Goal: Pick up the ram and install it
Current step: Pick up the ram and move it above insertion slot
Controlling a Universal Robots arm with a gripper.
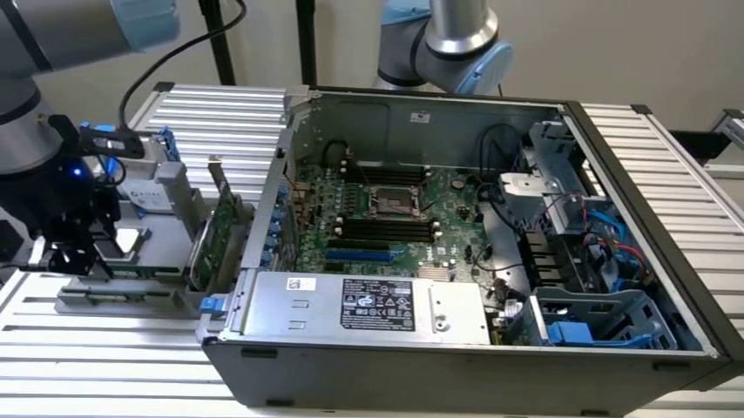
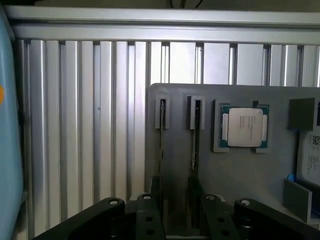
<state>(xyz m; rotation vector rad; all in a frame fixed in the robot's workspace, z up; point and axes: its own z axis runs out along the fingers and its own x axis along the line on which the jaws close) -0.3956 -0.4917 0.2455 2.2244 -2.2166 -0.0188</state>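
On ribbed alu table (image 1: 665,161): PC case (image 1: 465,374), tray (image 1: 122,301) under claw (image 1: 76,257); beige wall (image 1: 651,52).

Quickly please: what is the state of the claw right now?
Claw: open; it hangs over the tray, by the ram.

Beside the gray parts tray (image 2: 235,175), the slatted table (image 2: 85,125) lies bare. On the tray, a processor (image 2: 244,126) crowds one side of the upright ram sticks (image 2: 195,145).
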